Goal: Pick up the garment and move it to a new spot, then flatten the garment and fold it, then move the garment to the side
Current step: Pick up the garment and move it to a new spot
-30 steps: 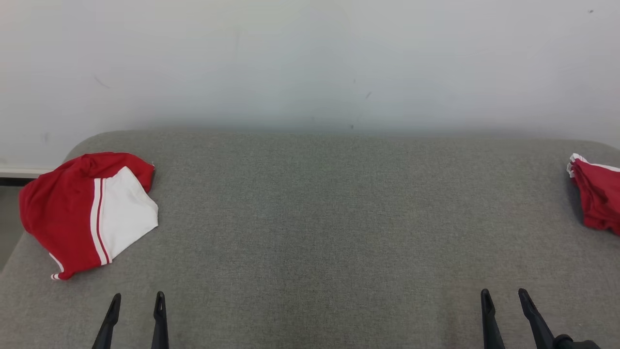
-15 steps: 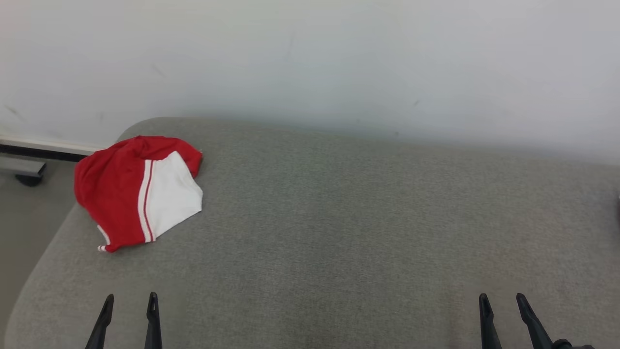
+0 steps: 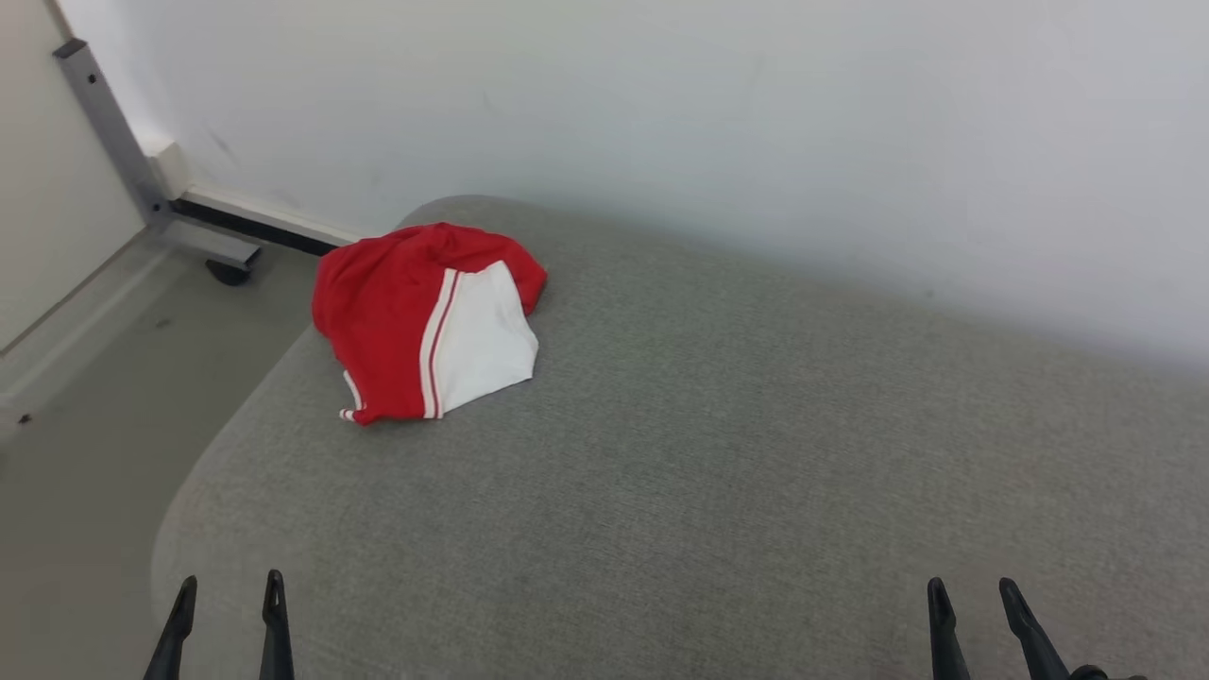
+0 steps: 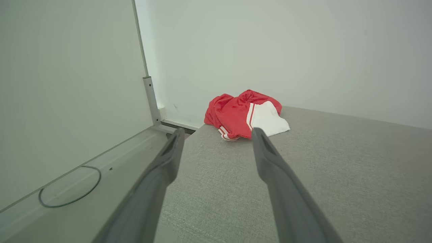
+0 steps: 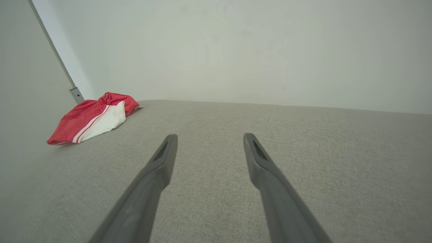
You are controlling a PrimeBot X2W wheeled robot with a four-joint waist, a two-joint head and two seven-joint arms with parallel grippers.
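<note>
- Garment (image 3: 425, 321): a red piece with a white panel and thin white stripes; it lies crumpled in a loose heap at the far left corner of the grey upholstered surface (image 3: 708, 453), close to the rounded edge; it is touched by neither gripper.
- Handling, as judged: the cloth is taken to be light, soft and limp, neither stiff nor fragile; it is expected to sag and trail when lifted, and may slip from a shallow pinch; a raised fold in the red part, or the striped hem at the near corner, is judged the best place to be pinched; the flat white panel offers little to catch.
- Writing: no brand, label or lettering can be read on the garment or elsewhere.
- Left gripper (image 3: 231, 576): the fingers are spread wide with nothing between them; it is held well short of the garment, by the near left edge.
- Right gripper (image 3: 971, 582): likewise wide open and empty; it is held over bare upholstery, well apart from the garment.
- Surroundings: a plain pale wall (image 3: 661, 113) is seen behind; a grey metal post (image 3: 104, 123) and the floor (image 3: 94, 425) are seen at the left.
</note>
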